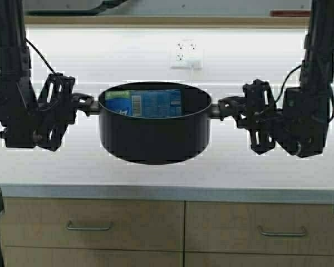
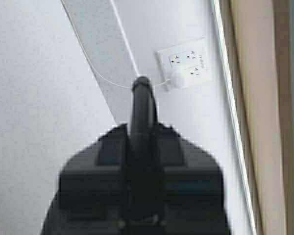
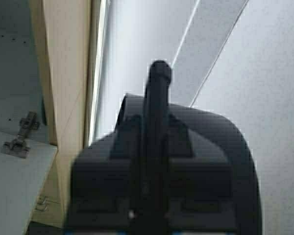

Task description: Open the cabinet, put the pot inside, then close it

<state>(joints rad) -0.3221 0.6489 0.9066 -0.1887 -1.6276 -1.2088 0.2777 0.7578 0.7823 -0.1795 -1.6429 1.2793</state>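
The black pot (image 1: 155, 130), with a blue carton inside it, hangs level above the counter between my two grippers. My left gripper (image 1: 84, 104) is shut on the pot's left loop handle (image 2: 142, 112). My right gripper (image 1: 227, 107) is shut on the right loop handle (image 3: 157, 103). The cabinet's tan lower edge (image 1: 156, 21) runs across the top of the high view. In the right wrist view a tan cabinet panel (image 3: 63, 73) and a metal hinge (image 3: 20, 134) on a pale inner surface show, so that side stands open. Its handles are out of view.
A white counter (image 1: 167, 178) lies under the pot, with the base drawers (image 1: 89, 225) below its front edge. A white wall outlet (image 1: 186, 54) with a plug sits behind the pot and also shows in the left wrist view (image 2: 186, 61).
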